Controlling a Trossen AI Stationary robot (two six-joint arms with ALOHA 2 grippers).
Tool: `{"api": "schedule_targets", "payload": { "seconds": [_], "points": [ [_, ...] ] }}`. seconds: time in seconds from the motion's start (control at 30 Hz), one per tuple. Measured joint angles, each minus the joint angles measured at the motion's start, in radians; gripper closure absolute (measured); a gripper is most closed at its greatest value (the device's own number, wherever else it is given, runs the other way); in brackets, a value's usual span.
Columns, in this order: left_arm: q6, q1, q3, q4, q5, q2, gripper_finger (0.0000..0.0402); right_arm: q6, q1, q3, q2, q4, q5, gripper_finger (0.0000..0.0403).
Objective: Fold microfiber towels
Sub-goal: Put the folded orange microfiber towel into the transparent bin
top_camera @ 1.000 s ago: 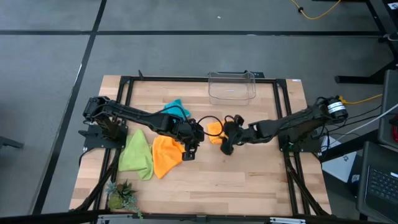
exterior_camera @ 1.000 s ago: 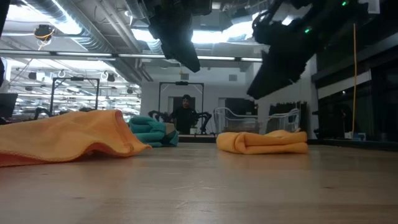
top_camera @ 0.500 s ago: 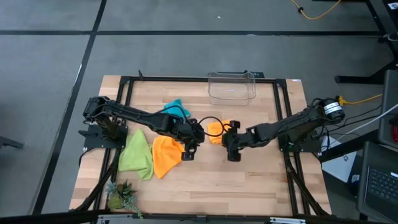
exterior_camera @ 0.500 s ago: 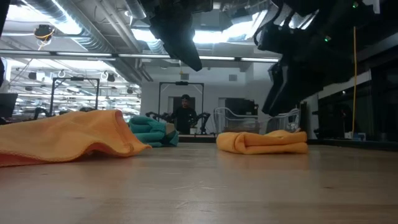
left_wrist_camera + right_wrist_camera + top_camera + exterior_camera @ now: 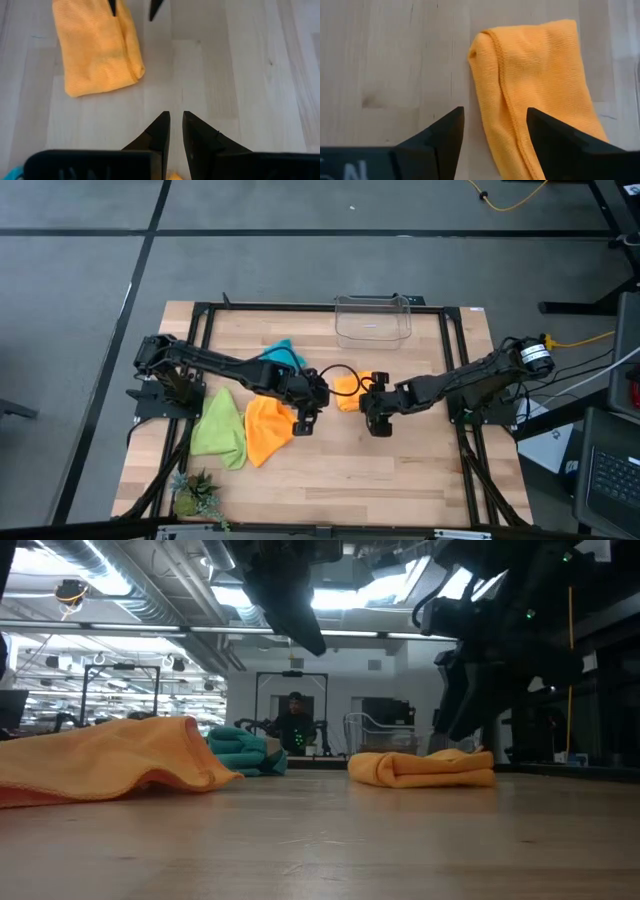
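Observation:
A folded orange towel (image 5: 347, 388) lies flat on the table's middle; it also shows in the right wrist view (image 5: 535, 90), the left wrist view (image 5: 95, 47) and the low view (image 5: 420, 768). My right gripper (image 5: 378, 424) is open and empty, a little above the towel's near end (image 5: 495, 108). My left gripper (image 5: 306, 422) is shut and empty, raised above bare wood left of that towel (image 5: 176, 116). A second orange towel (image 5: 265, 430), a lime green towel (image 5: 220, 430) and a turquoise towel (image 5: 280, 355) lie crumpled at the left.
A clear plastic container (image 5: 372, 320) stands at the table's far edge. A small green plant (image 5: 195, 495) sits at the near left corner. Bare wood lies near and right of the folded towel. A person stands in the room far behind the table (image 5: 295, 725).
My right gripper has moved a little toward the table's near and right edges and come down closer to the folded orange towel, tipping more steeply downward. The towel has stayed where it was.

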Motion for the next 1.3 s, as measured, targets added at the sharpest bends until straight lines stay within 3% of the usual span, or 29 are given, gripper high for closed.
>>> {"api": "schedule_targets", "payload": {
  "seconds": [0.3,0.47,0.67,0.87,1.0,1.17,1.3],
  "points": [
    [0.0,0.024,0.0,0.0,0.0,0.0,0.0356,-0.028,-0.005,0.0,0.012,0.008,0.0,0.0114],
    [0.0,0.035,0.0,0.002,0.0,0.0,0.0356,-0.068,-0.006,-0.024,0.103,0.033,0.038,0.0117],
    [0.0,0.035,0.0,0.008,0.0,0.0,0.0356,-0.149,0.01,-0.022,0.206,0.108,0.183,0.0122],
    [0.001,0.035,0.0,0.011,0.0,0.0,0.0356,-0.249,0.021,-0.023,0.23,0.178,0.289,0.0122],
    [0.001,0.035,0.0,0.014,0.0,0.0,0.0356,-0.32,-0.013,-0.022,0.236,0.176,0.164,0.0123],
    [0.001,0.033,0.0,0.014,0.0,0.0,0.0356,-0.305,-0.077,-0.018,0.247,0.163,0.11,0.0123],
    [0.001,0.032,0.0,0.014,0.0,0.0,0.0356,-0.304,-0.157,-0.016,0.244,0.17,-0.083,0.0123]
  ]
}}
